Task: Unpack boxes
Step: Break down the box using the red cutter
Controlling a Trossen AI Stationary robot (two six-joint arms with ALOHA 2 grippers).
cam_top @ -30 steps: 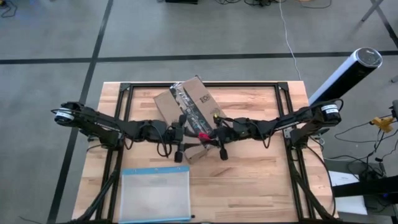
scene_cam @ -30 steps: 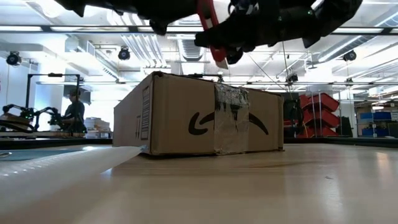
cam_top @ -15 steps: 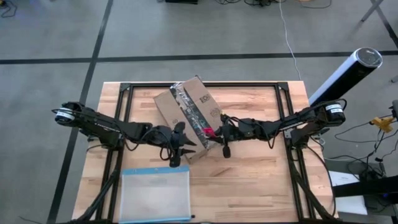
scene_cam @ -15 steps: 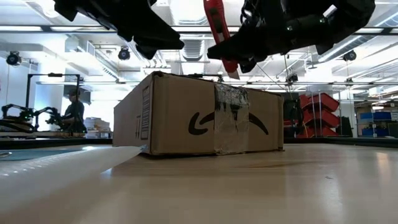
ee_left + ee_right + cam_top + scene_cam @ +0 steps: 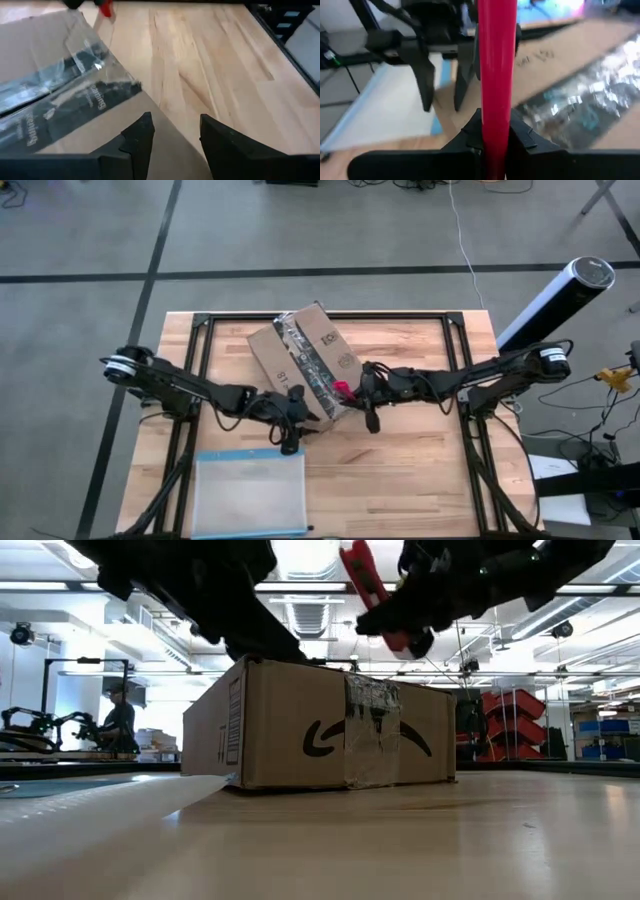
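Observation:
The brown cardboard box (image 5: 305, 350) lies flat on the wooden table, turned askew, with shiny tape along its top (image 5: 45, 75). My left gripper (image 5: 303, 418) is open at the box's near corner, its fingers (image 5: 142, 137) low over the top's edge. My right gripper (image 5: 354, 392) hovers at the box's near-right side, shut on a small red tool (image 5: 345, 388). In the low view the tool (image 5: 368, 582) hangs above the box (image 5: 330, 730). My right gripper pinches the red tool's rear part (image 5: 495, 117) between its two fingers. It comes nearly level from the table's right. The tool sticks out past the fingertips toward the box and stays clear above the box's top. Whether my left gripper touches the box I cannot tell.
A clear plastic pouch with a blue edge (image 5: 250, 490) lies flat near the table's front left. Black frame rails (image 5: 200, 340) run along the table's sides. A white and dark cylinder (image 5: 555, 300) stands off the right edge. Bare wood (image 5: 400, 470) lies at the near right.
My left gripper has come down and slightly toward the table's right, onto the box's near corner. My right gripper has gone toward the table's right with the red tool. The box has not moved.

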